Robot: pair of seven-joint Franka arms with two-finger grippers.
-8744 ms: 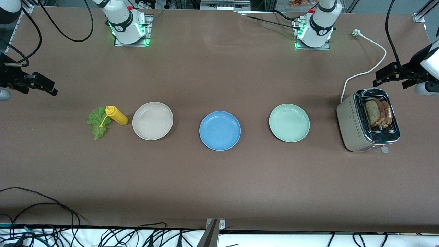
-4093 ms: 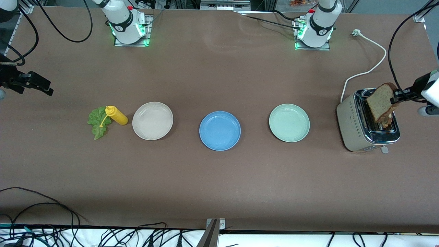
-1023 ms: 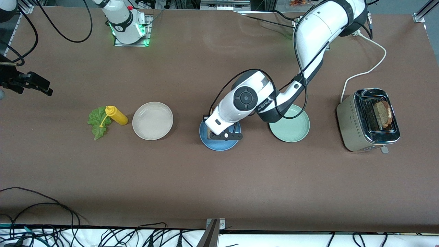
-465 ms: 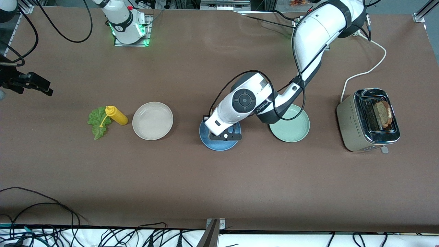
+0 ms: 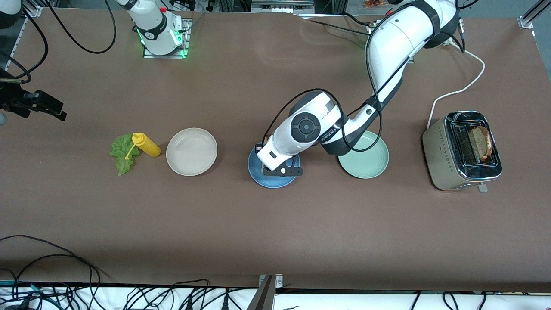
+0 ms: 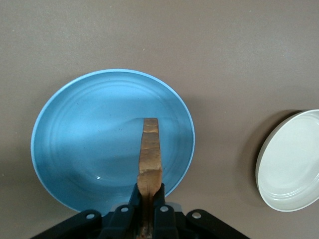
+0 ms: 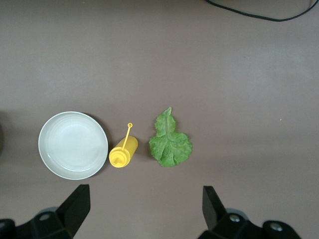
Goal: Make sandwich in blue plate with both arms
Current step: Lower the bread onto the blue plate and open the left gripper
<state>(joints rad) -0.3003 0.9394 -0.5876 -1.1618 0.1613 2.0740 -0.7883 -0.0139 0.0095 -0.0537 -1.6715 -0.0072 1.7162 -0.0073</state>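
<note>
left arm (image 5: 310, 129) hiding much of the blue plate (image 5: 258, 174), right arm behind the claw cut off at frame edge

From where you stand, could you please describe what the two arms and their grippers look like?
Both arms are glossy white with dark grey joints. The left arm has a round dark cap at its wrist and a black cable looped alongside. The left gripper and right gripper are black, two-fingered. The right arm's base glows green.
</note>
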